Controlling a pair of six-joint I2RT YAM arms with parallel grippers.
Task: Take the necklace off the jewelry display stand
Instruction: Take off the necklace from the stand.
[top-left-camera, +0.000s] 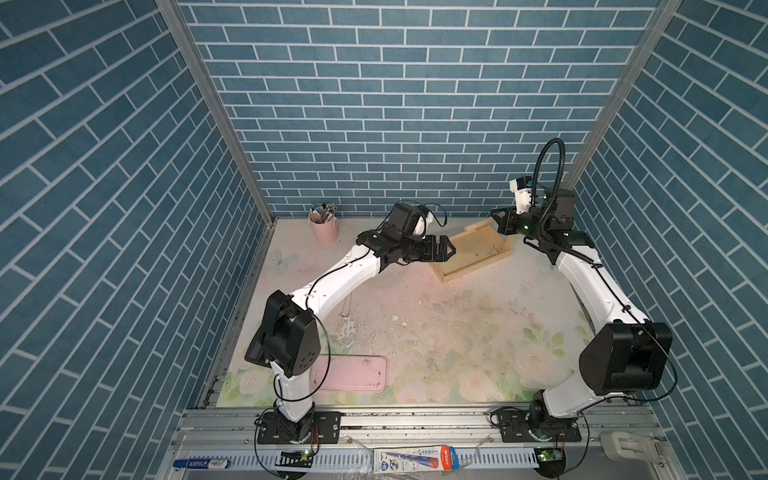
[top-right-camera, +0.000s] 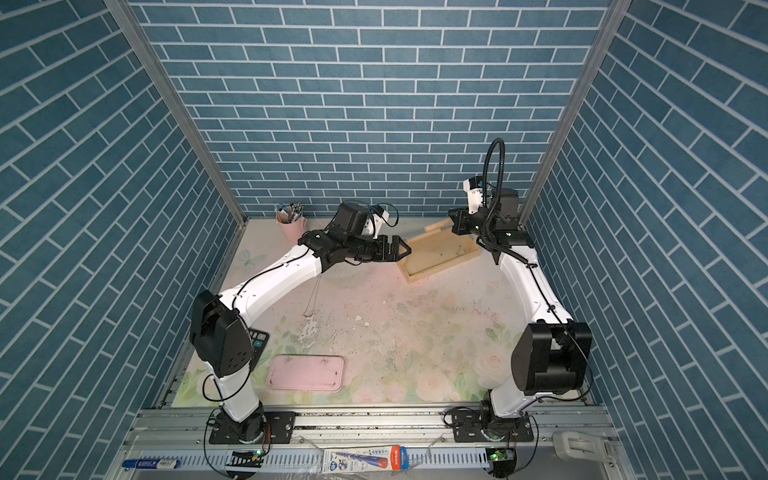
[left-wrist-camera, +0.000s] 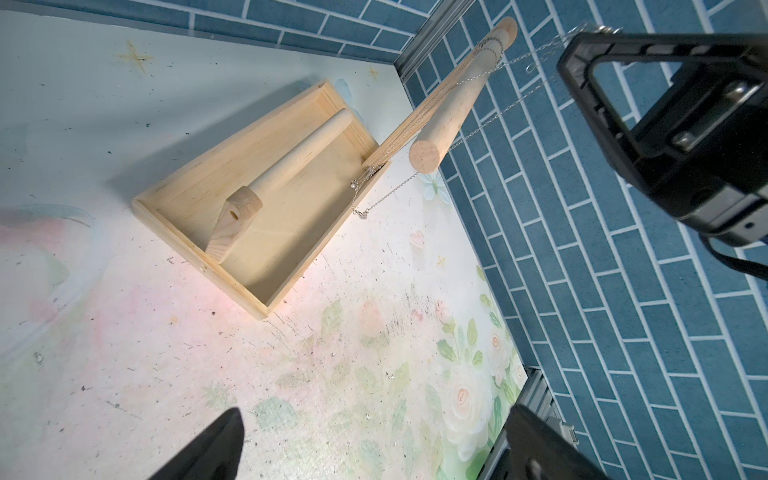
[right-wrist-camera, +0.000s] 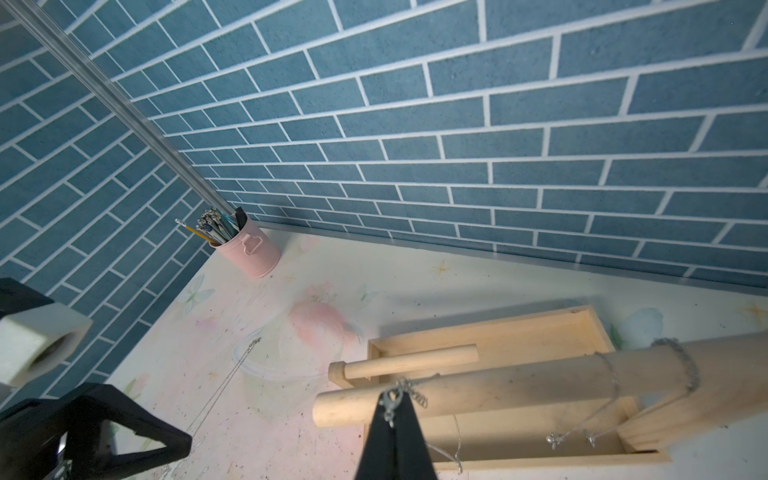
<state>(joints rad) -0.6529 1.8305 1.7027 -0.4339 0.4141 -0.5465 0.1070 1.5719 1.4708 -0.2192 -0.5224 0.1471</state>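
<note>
The right wrist view shows the right pincer (right-wrist-camera: 392, 405) clamped on the necklace (right-wrist-camera: 419, 400) by its clasp, the stand (right-wrist-camera: 519, 386) just behind it (partly hidden in both top views), while the left pincer (top-left-camera: 449, 249) gapes open.

Open room lay mid-table (top-left-camera: 457, 328); obstacles: stand (top-left-camera: 469, 254) with taut necklace (right-wrist-camera: 391, 399) at 1 o'clock, cup (top-left-camera: 324, 231) at 11, pink tray (top-left-camera: 353, 374) at 7.
</note>
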